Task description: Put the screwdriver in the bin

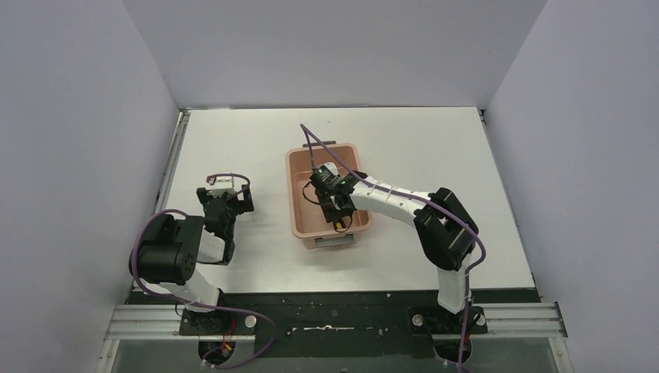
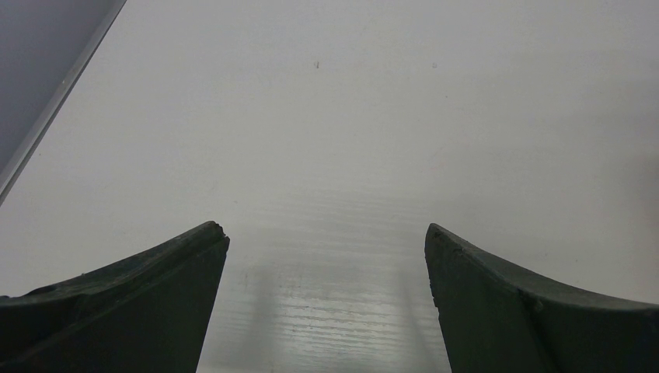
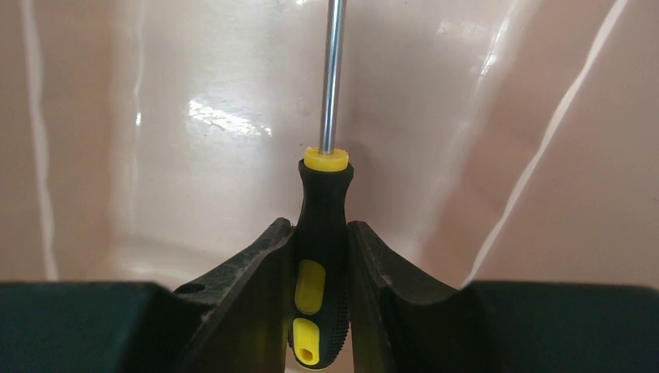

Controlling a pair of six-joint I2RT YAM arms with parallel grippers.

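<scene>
The salmon-pink bin [image 1: 298, 196] sits mid-table. My right gripper [image 1: 336, 208] is inside it, over its near half, shut on the screwdriver [image 3: 322, 233]. The wrist view shows both fingers clamping the black-and-yellow handle, with the thin metal shaft pointing away toward the bin's glossy pink wall [image 3: 194, 155]. In the top view only a yellow spot of the handle [image 1: 339, 223] shows below the gripper. My left gripper [image 1: 224, 203] is open and empty over bare white table [image 2: 326, 155], left of the bin.
Grey walls enclose the table at the left, back and right. The right arm's purple cable [image 1: 311, 144] loops over the bin's far rim. A black rail [image 1: 334, 307] runs along the table's near edge.
</scene>
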